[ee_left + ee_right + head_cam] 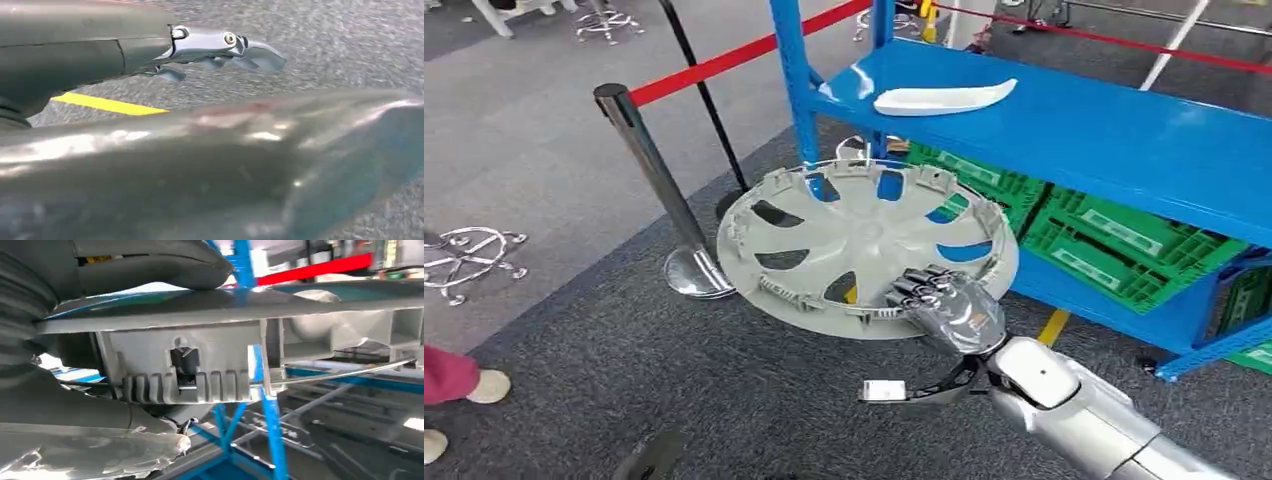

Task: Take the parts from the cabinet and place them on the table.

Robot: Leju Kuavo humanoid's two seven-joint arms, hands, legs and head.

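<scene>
Grey carpeted floor [574, 130] spreads wide to my left and near side, and that is where I see open room. A chrome stanchion post [649, 165] with a round base stands at the left, just beside the far-left rim of the part, carrying a red barrier belt [724, 62] that runs away to the far right. On the right, the blue metal shelving rack [1124, 130] closes that side off; its near-left upright sits just behind the part.

My right hand [944, 305] grips the large round grey plastic wheel cover [864, 245] at its near-right rim, fingers curled over the top edge. From the right wrist view the thick grey thumb [150, 265] presses on one face of the rim and the rest of the hand clamps the other, so the cover [225, 340] is held clear of the floor, tilted, in front of the rack.

My left hand [225, 50] hangs over the carpet by a yellow floor line [107, 104]; its fingers are lightly curled with nothing in them.

A long white curved plastic trim piece [944, 97] lies on the rack's upper blue shelf. Beneath it, green plastic crates [1104, 240] sit on the lower shelf; I cannot tell what they contain.
</scene>
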